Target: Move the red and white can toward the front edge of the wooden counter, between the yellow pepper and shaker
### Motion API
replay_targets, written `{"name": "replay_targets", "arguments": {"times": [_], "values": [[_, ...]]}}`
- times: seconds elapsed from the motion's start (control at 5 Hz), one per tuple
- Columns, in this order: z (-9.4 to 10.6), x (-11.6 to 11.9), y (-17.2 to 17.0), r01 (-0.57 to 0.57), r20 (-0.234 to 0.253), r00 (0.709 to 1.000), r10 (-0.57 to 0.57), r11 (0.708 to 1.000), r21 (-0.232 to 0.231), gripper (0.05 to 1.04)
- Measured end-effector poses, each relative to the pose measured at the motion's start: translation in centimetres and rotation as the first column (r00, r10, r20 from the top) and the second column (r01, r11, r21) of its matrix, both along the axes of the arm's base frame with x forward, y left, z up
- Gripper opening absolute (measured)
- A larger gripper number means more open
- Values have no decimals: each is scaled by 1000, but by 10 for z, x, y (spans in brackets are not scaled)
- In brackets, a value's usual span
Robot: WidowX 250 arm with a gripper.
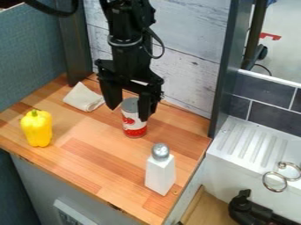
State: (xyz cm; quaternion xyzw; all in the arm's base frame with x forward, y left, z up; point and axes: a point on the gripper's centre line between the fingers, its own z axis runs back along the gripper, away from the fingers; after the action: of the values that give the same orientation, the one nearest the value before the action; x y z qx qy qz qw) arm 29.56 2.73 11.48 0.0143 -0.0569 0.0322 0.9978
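In the camera view, your gripper (pixel 128 114) hangs down over the wooden counter (pixel 88 156), its fingers spread well apart. The can (pixel 134 127), red and white with a grey top, stands upright on the counter beneath it; from this angle its upper part shows between the two fingers, but you cannot tell whether either one touches it. Behind the can and toward the view's left lies a folded cloth (pixel 83 97). A yellow bell pepper (pixel 38 129) stands near the left side, stem up. Nearer the camera, toward the counter's right edge, you see a white shaker (pixel 160 173) with a silver top, upright. To the right is a white sink (pixel 244 147), with metal rings (pixel 276 178) on it.
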Motion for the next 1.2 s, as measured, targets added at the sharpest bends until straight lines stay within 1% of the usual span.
{"name": "replay_targets", "arguments": {"times": [0.2,0.4,0.6,0.8,1.0,1.2], "values": [[-9,-2,-1,4,-31,1000,-4,1000,-4,1005],[-3,12,-4,65,9,998,-65,998,-27,1004],[6,32,7,109,74,992,-106,993,-34,1004],[2,51,18,157,100,983,-154,987,-30,1005],[3,73,29,179,96,980,-176,984,-16,1004],[-12,90,38,189,63,980,-190,982,14,1004]]}}
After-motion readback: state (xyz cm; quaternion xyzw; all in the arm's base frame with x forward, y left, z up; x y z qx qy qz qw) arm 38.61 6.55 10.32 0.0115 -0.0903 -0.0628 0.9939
